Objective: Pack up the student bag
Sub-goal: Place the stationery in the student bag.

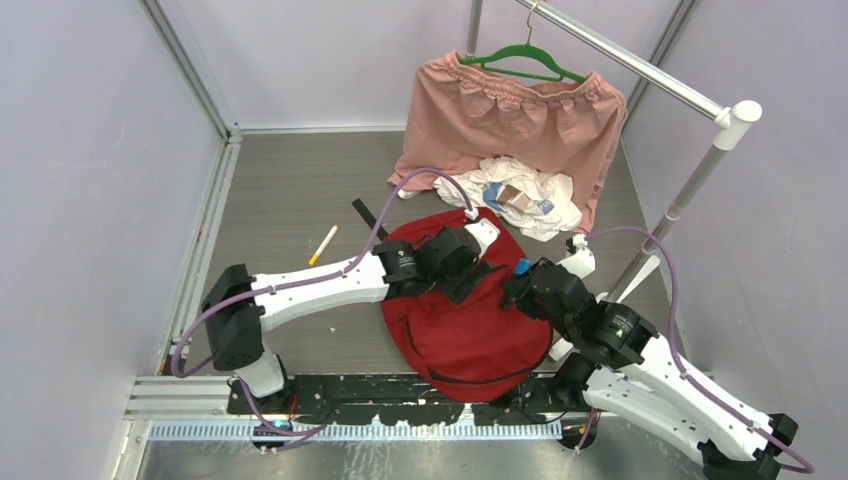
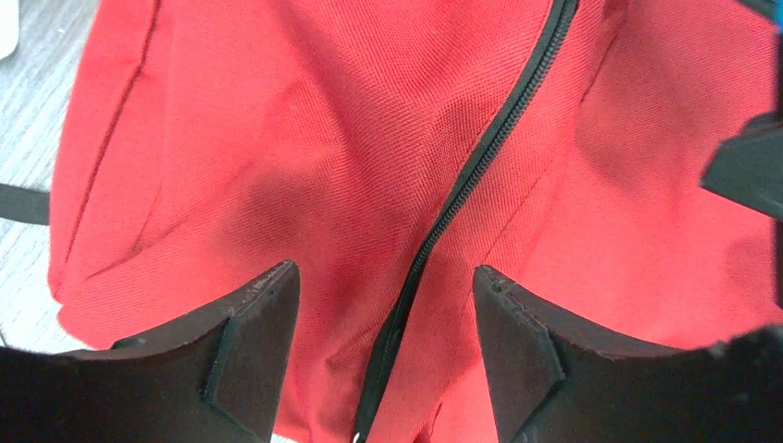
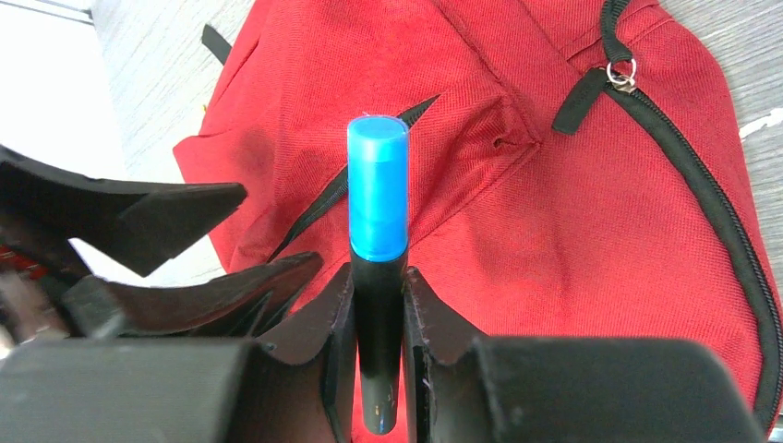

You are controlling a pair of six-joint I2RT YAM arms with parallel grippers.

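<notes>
Student bag (image 1: 465, 325) lay flat on the grey table (image 1: 300, 190) between the arms in the top view, near a pink garment (image 1: 510, 115) and a white cloth (image 1: 545, 210); the left gripper (image 1: 472, 280) hung over its upper part, the right gripper (image 1: 518, 288) at its right edge. From the left wrist, the jaws stood spread above red fabric, a black zipper (image 2: 480, 166) running between them. From the right wrist, the jaws were clenched on a blue-capped marker (image 3: 377, 194) above the bag.

From above, the left end effector (image 1: 473, 280) covers part of the backpack (image 1: 470, 335); the marker (image 3: 378, 194) is half hidden inside the right end effector (image 3: 379, 277).
</notes>
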